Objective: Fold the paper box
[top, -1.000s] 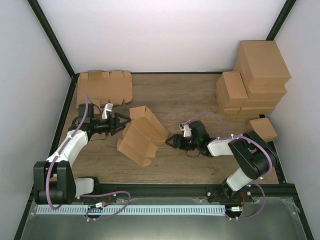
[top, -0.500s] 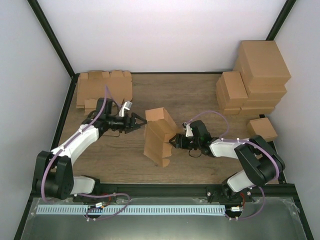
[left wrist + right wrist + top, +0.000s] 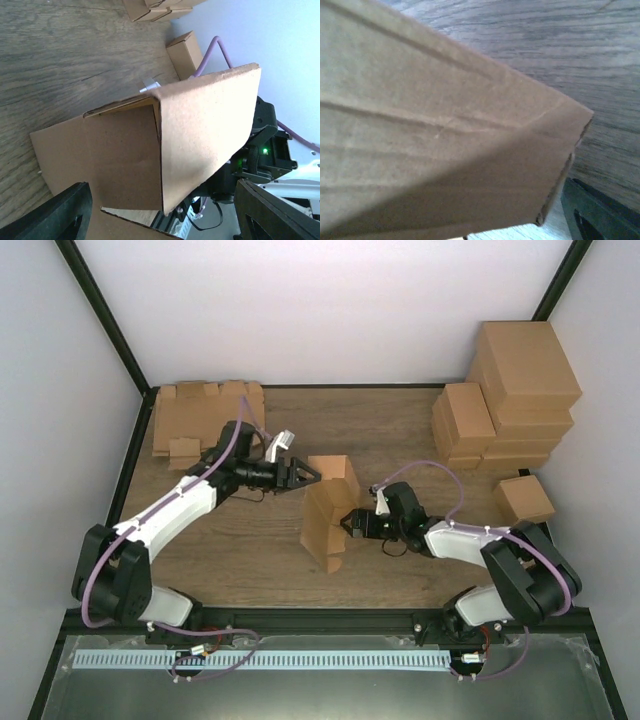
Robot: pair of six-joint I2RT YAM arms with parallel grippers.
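The paper box (image 3: 328,508) sits in the middle of the desk (image 3: 400,430). It is half folded. Some of its sides stand up and bend over like a little roof, and one part lies flat on the wood.

The left fingers (image 3: 306,476) are at the box's 10 o'clock side, close to its edge. They are spread wide apart and hold nothing. In the left wrist view the box (image 3: 200,130) stands just in front of them.

The right fingers (image 3: 350,523) are at the box's 3 o'clock side, right up against it. In the right wrist view the brown box (image 3: 445,125) fills more than half of the picture. These fingers are open and are not pinching it.

A pile of flat cardboard sheets (image 3: 205,415) lies at 10 o'clock on the desk. Folded boxes (image 3: 510,390) are stacked at 2 o'clock. One small box (image 3: 525,498) sits near them at 3 o'clock.
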